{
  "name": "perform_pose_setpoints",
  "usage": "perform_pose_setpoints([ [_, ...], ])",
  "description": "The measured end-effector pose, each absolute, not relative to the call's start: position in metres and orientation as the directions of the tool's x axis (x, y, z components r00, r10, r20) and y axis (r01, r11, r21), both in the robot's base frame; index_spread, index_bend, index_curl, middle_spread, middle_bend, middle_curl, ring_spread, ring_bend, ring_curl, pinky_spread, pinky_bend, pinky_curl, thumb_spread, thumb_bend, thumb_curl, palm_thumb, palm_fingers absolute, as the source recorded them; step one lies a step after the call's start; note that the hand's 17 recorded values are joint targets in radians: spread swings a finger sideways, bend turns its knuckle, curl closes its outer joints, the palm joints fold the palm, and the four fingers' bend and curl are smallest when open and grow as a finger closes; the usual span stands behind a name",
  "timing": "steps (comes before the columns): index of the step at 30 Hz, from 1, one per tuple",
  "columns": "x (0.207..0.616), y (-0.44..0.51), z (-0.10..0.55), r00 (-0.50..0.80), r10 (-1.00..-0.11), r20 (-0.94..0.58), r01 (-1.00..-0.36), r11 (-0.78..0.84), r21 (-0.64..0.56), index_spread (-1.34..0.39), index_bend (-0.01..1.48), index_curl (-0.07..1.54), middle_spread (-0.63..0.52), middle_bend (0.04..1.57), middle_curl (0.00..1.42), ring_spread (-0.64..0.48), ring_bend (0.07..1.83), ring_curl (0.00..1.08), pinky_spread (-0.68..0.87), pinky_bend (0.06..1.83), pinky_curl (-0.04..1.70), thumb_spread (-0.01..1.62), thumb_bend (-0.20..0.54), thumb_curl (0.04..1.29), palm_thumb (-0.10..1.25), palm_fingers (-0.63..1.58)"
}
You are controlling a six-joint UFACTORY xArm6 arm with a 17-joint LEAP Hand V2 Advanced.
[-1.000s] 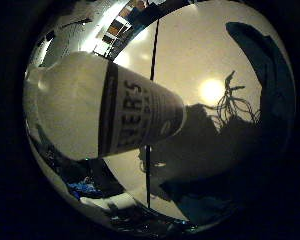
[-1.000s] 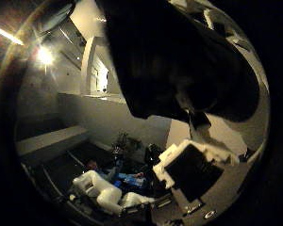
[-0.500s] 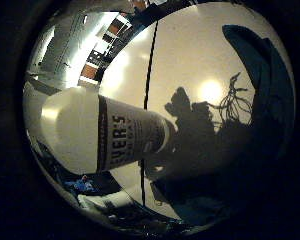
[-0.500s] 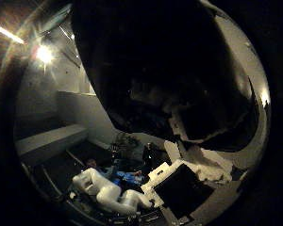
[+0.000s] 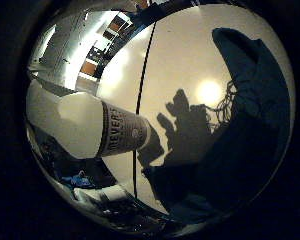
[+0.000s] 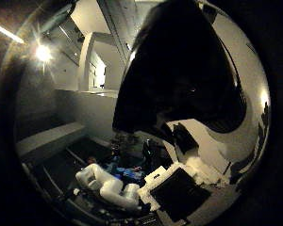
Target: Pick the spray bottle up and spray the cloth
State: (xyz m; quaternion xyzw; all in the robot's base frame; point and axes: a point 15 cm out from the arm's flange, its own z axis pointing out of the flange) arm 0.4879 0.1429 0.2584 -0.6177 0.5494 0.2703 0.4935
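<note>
Bottle by hand: the spray bottle (image 5: 90,125) sits close against the palm, standing on the pale table (image 5: 185,65) — the hand's grip itself cannot be told. Beyond lies the dark cloth (image 5: 250,95) — pickup not done yet, spraying left

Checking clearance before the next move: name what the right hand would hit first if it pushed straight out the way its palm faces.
Most likely the spray bottle, close before the palm. Beyond it lie the pale table and the dark cloth; depth is unclear.
</note>
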Motion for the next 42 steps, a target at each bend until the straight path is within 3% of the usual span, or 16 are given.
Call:
perform_pose_setpoints([
  [7, 0.483, 0.124, 0.269, 0.276, -0.445, -0.852, -0.936, 0.077, -0.343, -0.29, 0.16, 0.30, 0.05, 0.22, 0.36, 0.11, 0.47, 0.28, 0.42, 0.83, 0.10, 0.99, -0.026, 0.38, 0.69, 0.11],
  [42, 0.482, 0.141, 0.267, 0.255, -0.439, -0.861, -0.950, 0.049, -0.307, -0.26, 0.17, 0.31, 0.05, 0.21, 0.36, 0.10, 0.48, 0.27, 0.43, 0.86, 0.00, 0.99, -0.025, 0.37, 0.70, 0.17],
])
